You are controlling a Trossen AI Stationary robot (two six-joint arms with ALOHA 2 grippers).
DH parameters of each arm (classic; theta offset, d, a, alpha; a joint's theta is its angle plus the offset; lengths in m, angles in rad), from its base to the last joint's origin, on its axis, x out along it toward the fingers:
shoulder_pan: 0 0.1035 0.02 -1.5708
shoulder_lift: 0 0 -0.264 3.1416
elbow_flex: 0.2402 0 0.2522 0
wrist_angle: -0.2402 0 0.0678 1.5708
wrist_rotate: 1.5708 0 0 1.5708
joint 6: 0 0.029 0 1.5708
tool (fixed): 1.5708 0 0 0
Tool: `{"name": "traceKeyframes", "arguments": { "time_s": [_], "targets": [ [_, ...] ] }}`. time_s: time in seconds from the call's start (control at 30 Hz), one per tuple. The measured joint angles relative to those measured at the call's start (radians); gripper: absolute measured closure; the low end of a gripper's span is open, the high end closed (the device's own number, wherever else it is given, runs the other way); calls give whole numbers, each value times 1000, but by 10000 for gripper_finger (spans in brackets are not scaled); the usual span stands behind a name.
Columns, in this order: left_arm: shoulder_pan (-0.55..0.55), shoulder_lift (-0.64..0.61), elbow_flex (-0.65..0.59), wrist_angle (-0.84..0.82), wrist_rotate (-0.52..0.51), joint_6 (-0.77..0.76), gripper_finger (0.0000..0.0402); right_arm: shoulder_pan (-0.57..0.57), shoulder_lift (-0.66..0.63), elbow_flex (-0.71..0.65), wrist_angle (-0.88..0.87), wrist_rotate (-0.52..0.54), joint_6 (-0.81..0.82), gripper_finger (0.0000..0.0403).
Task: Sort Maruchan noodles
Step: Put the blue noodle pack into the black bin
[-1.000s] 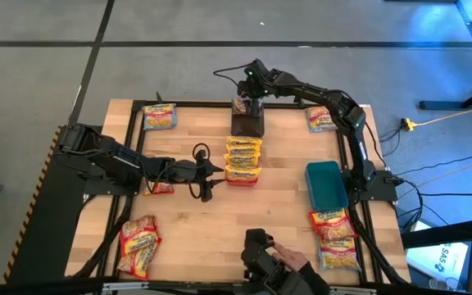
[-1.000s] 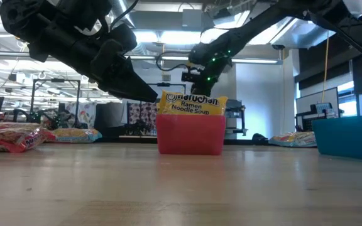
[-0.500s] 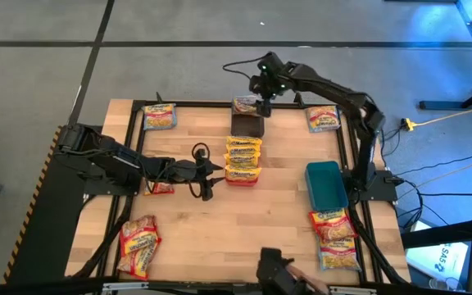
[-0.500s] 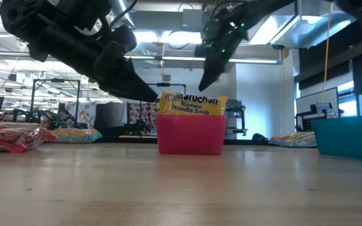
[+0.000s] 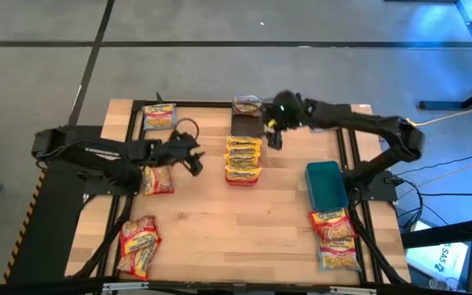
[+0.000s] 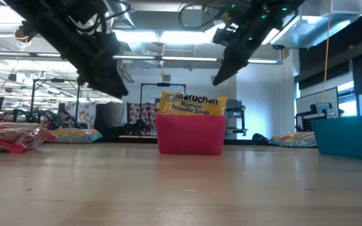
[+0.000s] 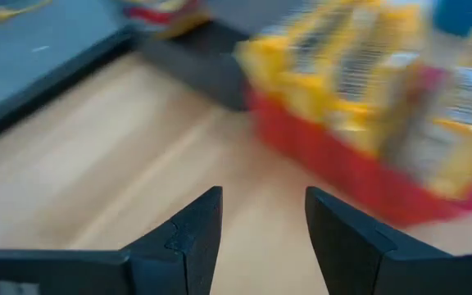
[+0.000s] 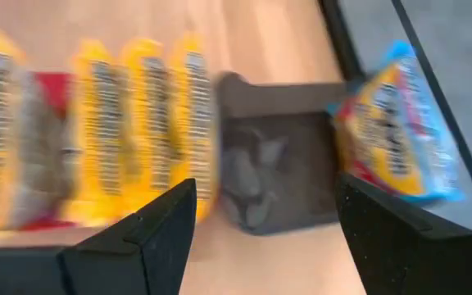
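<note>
Several yellow Maruchan noodles packets (image 5: 242,156) stand on edge in a red bin (image 6: 190,135) at the table's middle. Behind it is a dark grey bin (image 5: 246,124) with a blue-edged packet (image 5: 247,104) at its far side. Loose packets lie at the far left (image 5: 160,115), the left (image 5: 156,179), the near left (image 5: 139,243) and the near right (image 5: 332,225). My left gripper (image 5: 193,160) hovers open to the left of the red bin. My right gripper (image 5: 273,138) hovers open by the grey bin's right side. Both are empty.
A teal bin (image 5: 326,184) stands at the right, with another packet (image 5: 337,256) near the front right corner. A black frame (image 5: 133,123) runs round the tabletop. Bare wood lies in front of the red bin.
My left gripper has drawn back from the red bin toward the table's left edge, risen and turned, baring the packet below it. My right gripper has swung from above the grey bin's far side toward the near and right. A person's hand at the near edge has gone.
</note>
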State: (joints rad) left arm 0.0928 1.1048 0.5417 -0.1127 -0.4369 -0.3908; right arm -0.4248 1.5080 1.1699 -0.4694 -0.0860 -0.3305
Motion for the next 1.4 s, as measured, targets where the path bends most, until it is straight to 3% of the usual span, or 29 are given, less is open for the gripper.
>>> {"name": "traceKeyframes", "arguments": {
  "time_s": [0.2,0.33,0.53,0.7,1.03,1.3,1.4],
  "targets": [
    [222,-12,111,-305,-41,9,232,146,-101,-195,167,-1,97,143],
    [397,26,199,-448,-45,34,232,230,-116,-264,187,22,129,143],
    [645,128,245,-509,0,70,232,325,-118,-319,194,101,167,143],
    [786,241,247,-508,13,87,232,363,-118,-368,256,105,167,143],
    [863,392,306,-475,-39,133,232,366,-118,-415,350,95,168,143],
    [871,498,327,-435,-171,197,232,366,-118,-415,356,83,169,143],
    [855,509,329,-432,-142,236,232,366,-118,-415,356,66,169,143]
  ]
}}
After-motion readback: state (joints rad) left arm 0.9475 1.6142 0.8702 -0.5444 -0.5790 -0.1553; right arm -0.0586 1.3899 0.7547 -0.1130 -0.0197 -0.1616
